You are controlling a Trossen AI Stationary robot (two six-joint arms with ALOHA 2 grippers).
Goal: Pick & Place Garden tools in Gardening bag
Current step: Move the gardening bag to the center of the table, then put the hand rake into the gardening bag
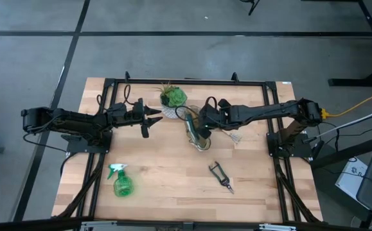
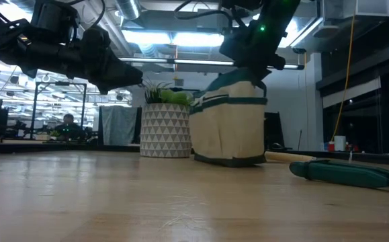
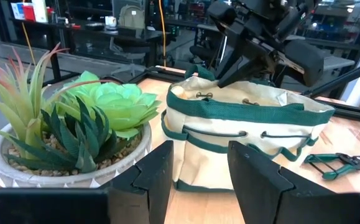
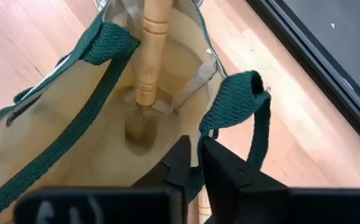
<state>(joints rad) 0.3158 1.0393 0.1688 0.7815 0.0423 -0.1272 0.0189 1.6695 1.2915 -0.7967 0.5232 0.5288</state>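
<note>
The tan gardening bag [image 1: 199, 139] with green trim stands on its base at the table's middle, beside a potted plant [image 1: 173, 97]. A tool's light wooden handle [image 4: 150, 50] stands upright inside the bag. My right gripper [image 1: 202, 124] is above the bag's top, its fingers closed at the rim [image 4: 197, 165]. My left gripper [image 1: 151, 117] is open and empty, left of the plant and bag. A green spray bottle [image 1: 121, 183] and a pruner [image 1: 221, 174] lie on the near part of the table. Another wooden-handled tool [image 1: 234, 136] lies right of the bag. My right gripper comes from above, slanting down, and is closed at the bag's green-trimmed rim [image 4: 191, 180] beside a loop handle [image 4: 245, 106]. The fingers hide the place of contact. In the low view the bag's top [image 2: 242, 82] rises to the gripper while its base stays on the table.
The plant's white patterned pot [image 2: 165, 131] stands close to the bag's left. A black frame [image 1: 186, 81] runs round the table's far and side edges. Bare wood [image 1: 173, 179] lies between the spray bottle and the pruner.
</note>
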